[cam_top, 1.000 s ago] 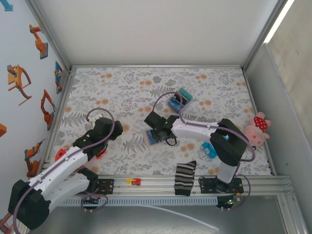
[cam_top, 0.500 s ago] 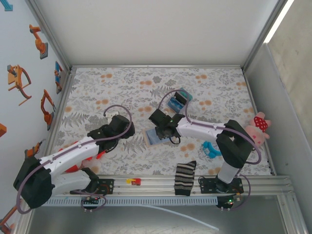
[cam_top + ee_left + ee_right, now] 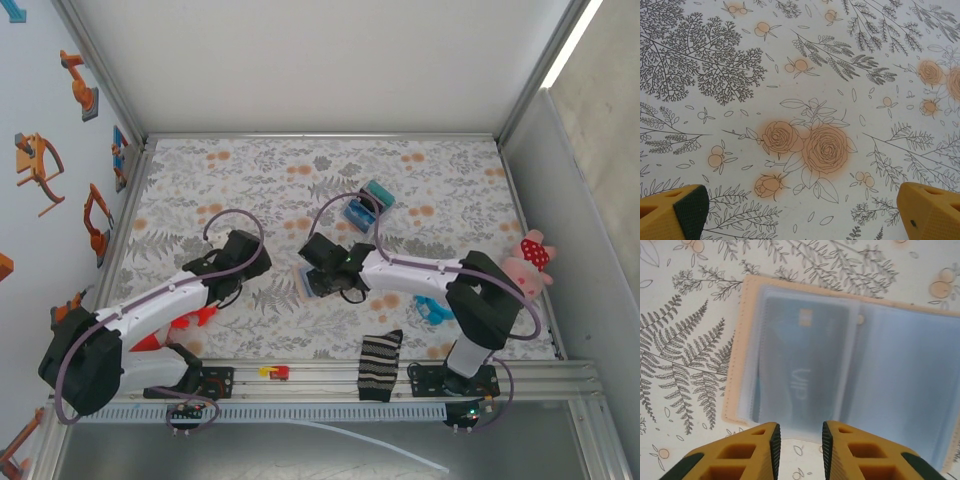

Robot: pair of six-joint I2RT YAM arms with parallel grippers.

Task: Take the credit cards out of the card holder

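The card holder (image 3: 892, 375) lies unfolded on the floral cloth, tan rim outward and light blue inner panels up. A grey-blue credit card (image 3: 800, 360) marked VIP sits inside the clear sleeve of its left panel. My right gripper (image 3: 801, 440) hovers at the holder's near edge, jaws a small way apart with nothing between them. From above, the card holder (image 3: 311, 284) lies at mid-table, partly under the right gripper (image 3: 330, 272). My left gripper (image 3: 800, 215) is wide open over bare cloth, its fingertips (image 3: 675, 210) at the frame's corners. In the top view the left gripper (image 3: 238, 268) is left of the holder.
A blue, teal and black block (image 3: 368, 204) lies behind the holder. A striped sock (image 3: 380, 363) drapes over the front rail, a blue ring-shaped item (image 3: 432, 308) sits by the right arm, a pink plush (image 3: 527, 265) at the right edge, a red object (image 3: 190, 320) under the left arm.
The left arm has swung in towards the middle of the table. The right gripper has shifted slightly left over the holder, and its jaws narrowed, then widened a little.
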